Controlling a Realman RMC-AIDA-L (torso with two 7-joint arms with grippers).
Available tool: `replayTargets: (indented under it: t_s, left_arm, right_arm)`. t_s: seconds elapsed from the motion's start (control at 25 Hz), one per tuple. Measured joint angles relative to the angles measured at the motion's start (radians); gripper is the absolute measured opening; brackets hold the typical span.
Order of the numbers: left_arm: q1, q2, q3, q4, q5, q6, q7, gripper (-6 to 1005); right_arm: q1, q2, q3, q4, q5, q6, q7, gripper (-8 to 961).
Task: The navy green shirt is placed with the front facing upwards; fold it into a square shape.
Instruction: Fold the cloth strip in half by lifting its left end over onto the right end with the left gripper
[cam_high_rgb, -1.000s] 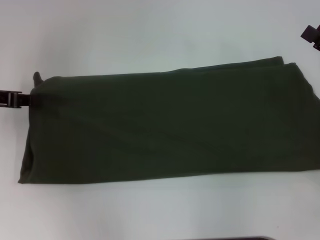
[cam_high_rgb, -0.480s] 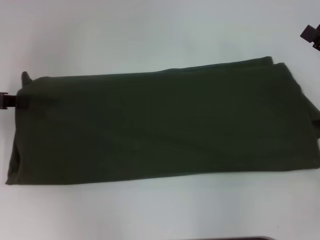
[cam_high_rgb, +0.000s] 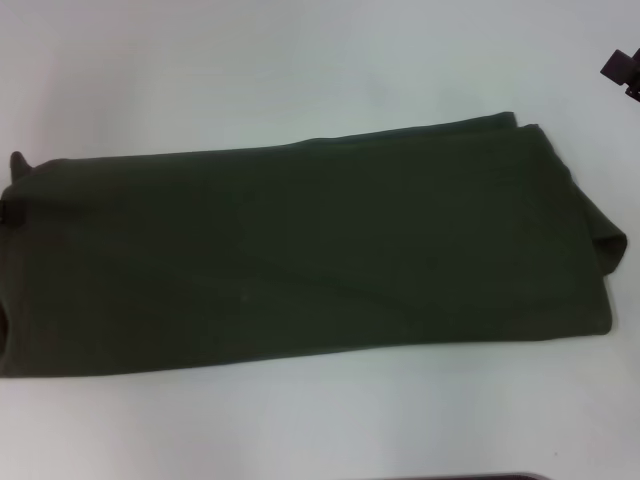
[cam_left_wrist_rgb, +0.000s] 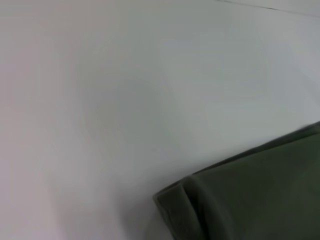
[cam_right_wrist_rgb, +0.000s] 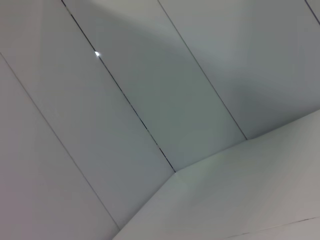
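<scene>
we see bare desk (cam_high_rgb: 300, 60) beyond and before the navy green shirt (cam_high_rgb: 300, 260), which alone blocks the middle.

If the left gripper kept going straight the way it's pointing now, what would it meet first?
The navy green shirt. The left gripper sits at the head view's left edge, at the folded shirt's left end and pointing along it, so it would probably push into that cloth at once; contact depth is unclear.

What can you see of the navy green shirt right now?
The navy green shirt lies flat on the white table as a long dark olive band, folded lengthwise, with no lettering or collar showing. It looks like soft knit fabric with a few shallow creases. Its right end has a rounded fold; its left end runs off the head view, where the left pincer meets its far corner. The left wrist view shows a doubled corner on the table.
</scene>
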Motion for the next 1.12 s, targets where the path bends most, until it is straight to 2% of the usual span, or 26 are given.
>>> replayTargets:
  t_s: [0.72,1.12]
  left_arm:
    - [-0.052,-0.007,0.009,0.008,-0.009,0.069,-0.062,-2]
    - [-0.078,-0.015,0.009,0.009,-0.120,0.134,-0.090,-2]
  right_arm:
    - [-0.010,0.003,0.000,0.000,0.000,0.000,-0.008,900]
    - [-0.012,0.003,0.000,0.000,0.000,0.001,-0.010,899]
